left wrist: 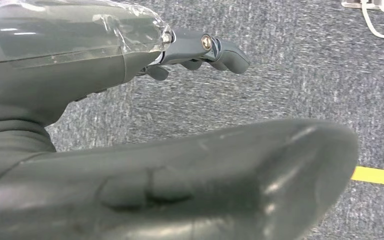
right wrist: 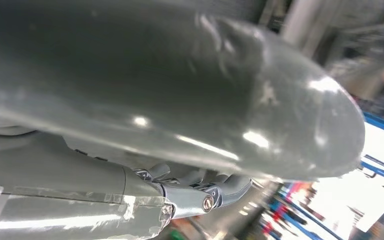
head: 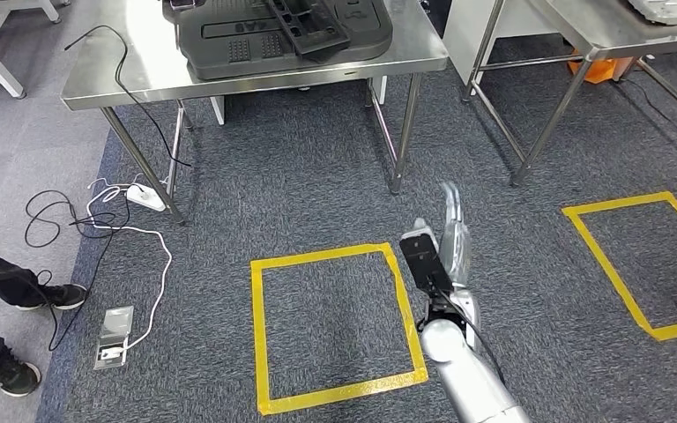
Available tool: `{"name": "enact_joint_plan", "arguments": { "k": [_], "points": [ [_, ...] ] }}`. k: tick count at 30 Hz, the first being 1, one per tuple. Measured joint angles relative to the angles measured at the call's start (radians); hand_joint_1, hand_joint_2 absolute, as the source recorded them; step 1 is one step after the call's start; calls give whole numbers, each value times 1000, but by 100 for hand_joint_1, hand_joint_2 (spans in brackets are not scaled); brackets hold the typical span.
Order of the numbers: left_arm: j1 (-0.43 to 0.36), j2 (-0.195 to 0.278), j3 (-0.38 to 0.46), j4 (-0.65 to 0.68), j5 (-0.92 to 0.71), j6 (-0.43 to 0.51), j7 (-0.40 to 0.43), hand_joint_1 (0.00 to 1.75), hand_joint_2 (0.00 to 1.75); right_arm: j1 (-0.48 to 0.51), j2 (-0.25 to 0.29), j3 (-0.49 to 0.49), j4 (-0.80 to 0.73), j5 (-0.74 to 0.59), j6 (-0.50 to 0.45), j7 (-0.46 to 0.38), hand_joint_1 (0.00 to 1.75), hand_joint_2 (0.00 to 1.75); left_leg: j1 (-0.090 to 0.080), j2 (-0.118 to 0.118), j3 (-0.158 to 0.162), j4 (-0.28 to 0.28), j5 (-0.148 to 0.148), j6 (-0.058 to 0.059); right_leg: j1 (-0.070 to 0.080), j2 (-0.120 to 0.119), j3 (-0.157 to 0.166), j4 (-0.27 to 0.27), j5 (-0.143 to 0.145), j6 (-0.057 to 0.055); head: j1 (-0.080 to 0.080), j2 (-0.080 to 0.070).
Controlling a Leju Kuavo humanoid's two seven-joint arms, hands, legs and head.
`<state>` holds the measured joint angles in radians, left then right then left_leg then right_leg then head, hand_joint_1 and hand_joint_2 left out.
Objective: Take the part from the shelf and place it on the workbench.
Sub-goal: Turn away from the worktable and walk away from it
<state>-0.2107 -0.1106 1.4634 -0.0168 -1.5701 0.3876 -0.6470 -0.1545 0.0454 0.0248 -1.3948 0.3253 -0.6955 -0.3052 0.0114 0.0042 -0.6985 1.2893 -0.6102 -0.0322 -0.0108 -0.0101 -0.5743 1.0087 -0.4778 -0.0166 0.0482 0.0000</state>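
Head view shows the right hand (head: 448, 231) raised at five o'clock, fingers straight and spread, holding nothing; the left hand (left wrist: 200, 50) hangs empty over the carpet, fingers loosely apart. Beyond the yellow tape square (head: 335, 324), at twelve o'clock, the black moulded part (head: 282, 35) lies flat on the steel table (head: 123, 84), long axis running nine to three, so placement looks done.

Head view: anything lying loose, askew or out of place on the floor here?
Yes. A white power strip and tangled black and white cables sprawl across the carpet beside the steel table's leg, close to a person's shoes.
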Motion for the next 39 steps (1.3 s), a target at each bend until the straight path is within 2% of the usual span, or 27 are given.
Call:
{"name": "enact_joint_plan", "arguments": {
  "k": [1,2,4,5,6,9,11,14,15,16,17,19,20,21,22,24,26,27,29,30,31,32,33,35,37,39],
  "points": [
    [1,0,0,0,0,0,0,0,0,7,-1,-2,15,-4,0,4,0,0,0,0,12,-2,7,0,0,0,-4,2,2,1,0,0],
    [2,0,0,0,0,0,0,0,0,13,-2,-4,29,-10,0,9,0,0,1,0,43,-45,30,1,0,0,-7,4,4,2,-1,0],
    [2,0,0,0,0,0,0,0,0,19,-4,-5,53,-24,-1,16,0,0,0,-1,122,-178,81,7,1,2,-11,10,5,7,-1,0],
    [2,0,0,0,0,0,0,0,0,20,-6,-5,63,-28,-1,18,0,0,-1,-2,149,-231,95,12,3,3,-14,13,6,10,-1,0],
    [2,0,0,0,0,0,0,0,0,21,-7,-5,71,-31,-1,19,0,0,-3,-2,160,-258,98,16,4,3,-16,15,7,15,-1,0],
    [3,0,0,0,0,0,0,0,0,23,-10,-6,91,-33,-2,20,0,0,-4,-1,157,-269,102,34,3,5,-21,19,10,29,0,0],
    [2,0,0,0,0,0,0,0,0,24,-13,-7,102,-37,-2,21,0,0,0,2,155,-276,111,49,0,6,-35,57,-23,38,5,0],
    [2,0,0,0,0,0,0,0,0,30,-17,-8,125,-52,-2,24,0,0,-2,7,148,-278,118,60,-4,7,-104,229,-119,51,17,0],
    [3,0,0,0,0,0,1,0,0,35,-19,-9,136,-59,-2,25,0,0,-3,9,146,-278,118,61,-5,7,-119,272,-132,53,18,0],
    [3,0,0,0,0,0,1,0,0,39,-21,-10,147,-65,-2,26,0,0,-3,10,145,-277,119,61,-6,6,-118,279,-125,55,19,0],
    [3,-1,0,0,0,0,2,0,0,43,-22,-10,158,-72,-2,26,0,0,-2,12,144,-275,119,60,-7,5,-98,247,-100,55,21,0],
    [3,-3,0,0,0,0,3,0,0,44,-24,-10,177,-85,-2,23,0,0,-2,18,144,-271,116,55,-8,-11,-34,124,-40,54,24,0],
    [3,-4,0,0,0,0,3,0,0,42,-25,-10,186,-91,-2,20,0,0,-5,22,142,-266,114,51,-6,-21,-10,69,-22,51,26,0],
    [3,-5,0,0,0,0,4,0,0,42,-25,-10,195,-96,-2,18,0,0,-7,26,140,-263,113,46,-4,-28,1,39,-17,47,26,0],
    [3,-5,0,0,0,0,4,0,0,43,-25,-10,205,-101,-2,15,0,0,-10,30,137,-261,113,42,-1,-29,1,28,-20,42,24,0],
    [3,-5,0,0,0,1,5,0,0,47,-25,-10,228,-112,-2,10,0,0,-10,39,135,-258,111,31,-1,-17,-5,24,-16,31,20,0],
    [2,-5,0,0,0,1,5,0,0,46,-25,-10,254,-122,-2,4,0,0,-7,32,125,-225,82,20,-3,-6,-6,19,-10,20,15,0],
    [2,-5,0,0,0,1,5,0,0,45,-25,-10,266,-127,-2,2,0,0,-6,24,108,-181,53,16,-4,-2,-7,17,-7,15,12,0],
    [2,-5,0,0,0,1,7,0,0,44,-25,-10,290,-135,-2,-1,0,0,-5,13,56,-57,-9,12,-2,9,-9,17,-5,10,6,0],
    [3,-5,0,0,0,1,8,0,0,45,-25,-10,303,-140,-2,-2,0,0,-4,11,34,-7,-24,12,-1,15,-9,17,-4,9,4,0],
    [3,-5,0,0,0,1,9,0,0,45,-25,-10,316,-143,-2,-3,0,0,-4,9,27,11,-21,13,-1,22,-10,18,-4,9,4,0],
    [3,-5,0,0,0,1,10,0,0,45,-25,-10,327,-146,-2,-4,0,0,-4,6,37,-9,2,16,-1,30,-9,19,-4,9,3,0],
    [3,-5,0,0,0,1,11,0,0,45,-25,-10,337,-147,-2,-4,0,0,-4,-1,61,-62,37,21,-1,38,-9,21,-4,9,2,0],
    [2,-5,0,0,0,1,11,0,0,43,-24,-10,351,-148,-2,-6,0,0,-3,-34,113,-187,95,30,0,55,-12,26,-5,12,0,0],
    [1,-5,0,0,0,1,12,0,0,41,-24,-10,363,-151,-2,-8,0,0,-3,-55,133,-245,107,33,-1,68,-21,30,-3,20,-1,0],
    [-1,-6,0,0,0,1,14,0,0,41,-24,-10,375,-156,-2,-9,0,0,-4,-46,134,-255,109,36,-2,78,-26,29,1,31,-1,0]
  ]
}}
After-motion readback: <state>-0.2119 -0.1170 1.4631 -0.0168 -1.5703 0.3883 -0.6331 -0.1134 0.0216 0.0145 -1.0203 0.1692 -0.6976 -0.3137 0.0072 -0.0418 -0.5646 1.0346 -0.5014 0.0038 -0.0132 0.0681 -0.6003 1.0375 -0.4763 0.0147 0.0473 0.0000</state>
